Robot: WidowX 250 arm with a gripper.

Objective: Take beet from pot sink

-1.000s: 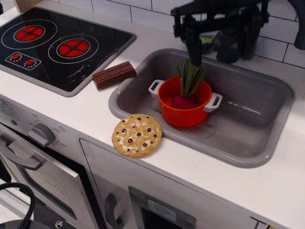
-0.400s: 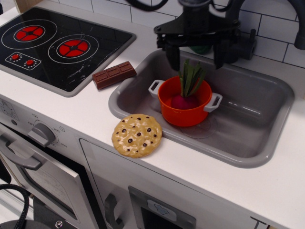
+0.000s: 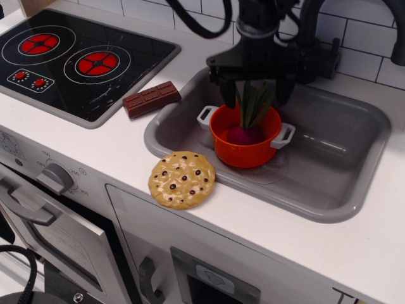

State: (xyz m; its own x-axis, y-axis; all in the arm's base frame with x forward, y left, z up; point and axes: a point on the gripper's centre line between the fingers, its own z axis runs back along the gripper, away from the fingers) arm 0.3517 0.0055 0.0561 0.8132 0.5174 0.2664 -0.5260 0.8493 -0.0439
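In the single overhead view of the toy kitchen, the sink point(image 3: 329, 183) takes up the right half of the white tabletop point(image 3: 120, 149), reaching toward its back edge, and the pot point(image 3: 245, 147) stands in the sink's left part, upright, its two grey handles pointing left and right. The beet point(image 3: 245, 134) sits inside the pot, magenta bulb low against the inner wall and green leaves standing up past the rim. The gripper point(image 3: 255, 95) hangs directly over the pot with its jaws released and spread, one finger to the left of the leaves and one to the right, the leaf tips rising into the gap between them; neither finger appears to touch the leaves or the pot rim, though the dark fingers make the clearance hard to judge. The step in hand looks like the final approach for the grasp, with the beet not yet held. The next move likely calls for a short straight descent, keeping both fingers inside the pot's rim, then closing on the leaves or the top of the bulb and lifting vertically so the pot stays put. Toward the left of the tabletop lie a chocolate bar point(image 3: 151, 99) beside the stovetop point(image 3: 76, 60) and a cookie point(image 3: 181, 180) near the front edge, both clear of the work.
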